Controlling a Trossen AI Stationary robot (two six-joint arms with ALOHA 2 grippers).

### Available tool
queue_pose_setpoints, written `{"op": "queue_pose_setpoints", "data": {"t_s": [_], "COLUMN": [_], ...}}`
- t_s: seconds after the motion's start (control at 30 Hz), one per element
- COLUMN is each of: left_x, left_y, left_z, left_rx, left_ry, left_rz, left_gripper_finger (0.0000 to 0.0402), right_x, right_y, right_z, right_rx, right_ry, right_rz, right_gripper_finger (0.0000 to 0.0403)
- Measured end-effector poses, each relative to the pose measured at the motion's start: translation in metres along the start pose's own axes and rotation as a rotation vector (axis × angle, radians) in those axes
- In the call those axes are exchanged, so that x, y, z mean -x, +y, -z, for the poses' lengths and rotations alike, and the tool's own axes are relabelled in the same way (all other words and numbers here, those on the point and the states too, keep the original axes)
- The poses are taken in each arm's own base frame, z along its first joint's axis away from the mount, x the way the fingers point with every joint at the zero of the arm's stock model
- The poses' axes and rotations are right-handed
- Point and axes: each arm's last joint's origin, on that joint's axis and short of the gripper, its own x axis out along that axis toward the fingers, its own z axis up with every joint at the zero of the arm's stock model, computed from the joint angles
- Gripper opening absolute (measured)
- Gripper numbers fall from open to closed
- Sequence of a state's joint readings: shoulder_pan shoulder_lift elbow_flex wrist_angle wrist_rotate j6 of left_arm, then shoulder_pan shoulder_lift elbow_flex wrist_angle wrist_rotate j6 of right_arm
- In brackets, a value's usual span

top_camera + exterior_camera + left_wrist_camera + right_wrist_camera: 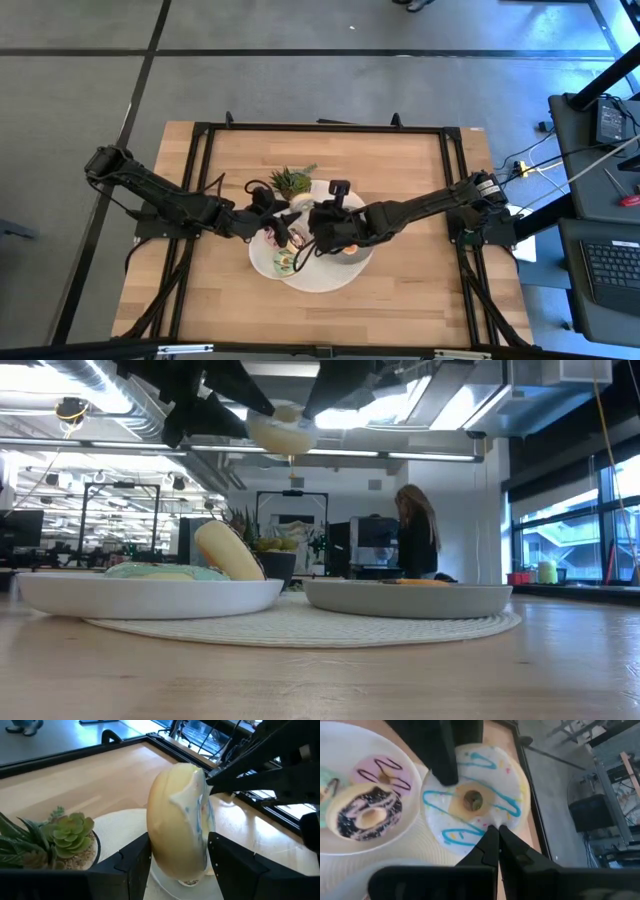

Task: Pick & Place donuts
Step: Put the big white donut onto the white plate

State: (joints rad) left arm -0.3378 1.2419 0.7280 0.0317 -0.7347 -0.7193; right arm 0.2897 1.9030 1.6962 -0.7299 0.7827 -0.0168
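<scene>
A donut with white icing and blue drizzle hangs in the air between my two grippers, above the plates; the low view shows it raised. My left gripper is shut on it, coming in from the table's left. My right gripper comes from the right and is shut on its rim. On the white plate lie a pink donut, a chocolate donut and a green one. An orange donut lies in the grey plate. My left gripper pinches the white-iced donut across its thickness, one finger on the plain tan face and one on the iced face. It reaches in from the table's left. The donut stands on edge, lifted clear of the plates. My right gripper has its fingers closed together on the donut's outer rim, at the edge of the icing, only at their tips. It comes from the table's right, opposite my left gripper. In the left wrist view its tips meet the iced side.
A small green potted plant stands just behind the plates. Both plates sit on a round woven mat. Black rails frame the wooden table. A person stands far off in the room beyond the table.
</scene>
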Motion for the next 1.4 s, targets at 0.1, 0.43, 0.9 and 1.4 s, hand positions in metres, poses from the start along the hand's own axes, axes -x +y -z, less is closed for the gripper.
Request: {"op": "queue_pose_setpoints", "data": {"t_s": [0.1,0.43,0.9,1.4], "left_x": [0.0,0.0,0.0,0.013], "left_y": [0.0,0.0,0.0,0.016], "left_z": [0.0,0.0,0.0,0.025], "left_rx": [0.0,-0.008,-0.012,0.13], "left_ry": [0.001,0.0,0.006,0.45], "left_rz": [0.001,0.002,0.004,0.005], "left_gripper_finger": [0.0186,0.0123,0.0073,0.0073], "right_x": [0.0,0.0,0.011,0.045], "right_y": [0.001,0.001,-0.01,-0.031], "right_z": [-0.002,-0.002,-0.003,0.038], "right_rx": [0.0,0.004,0.06,-0.095], "right_ry": [-0.02,-0.017,0.04,0.259], "right_rz": [-0.022,-0.024,0.019,-0.026], "right_gripper_finger": [0.0006,0.0006,0.0141,0.0193]}}
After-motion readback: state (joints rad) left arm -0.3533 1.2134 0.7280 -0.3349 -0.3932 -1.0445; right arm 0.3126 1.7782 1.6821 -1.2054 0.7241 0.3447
